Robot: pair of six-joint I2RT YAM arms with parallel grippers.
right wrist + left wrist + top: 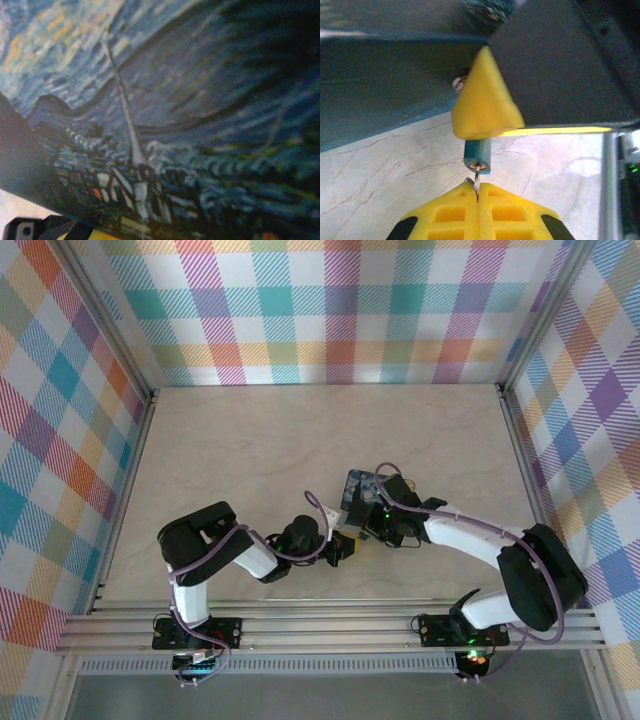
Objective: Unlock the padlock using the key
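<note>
Padlock (pixel 477 156), small teal metal body, above pale marbled bench (pixel 380 170) at 12 o'clock of left gripper (pixel 478 202), top seemingly pinched by closed right gripper (pixel 485 115); thin silver key (pixel 477 181), clamped in closed left jaws, seated in keyhole; next, probably a steady twist.

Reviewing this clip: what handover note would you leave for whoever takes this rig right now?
The left tool is shut on the small silver metal key, its tip at the keyhole.
The right tool is shut on the tiny bluish metal padlock, beside the blue swirly-sky printed box.
Done: both gripped, key at lock.
Left: seat, turn, open shackle.
</note>
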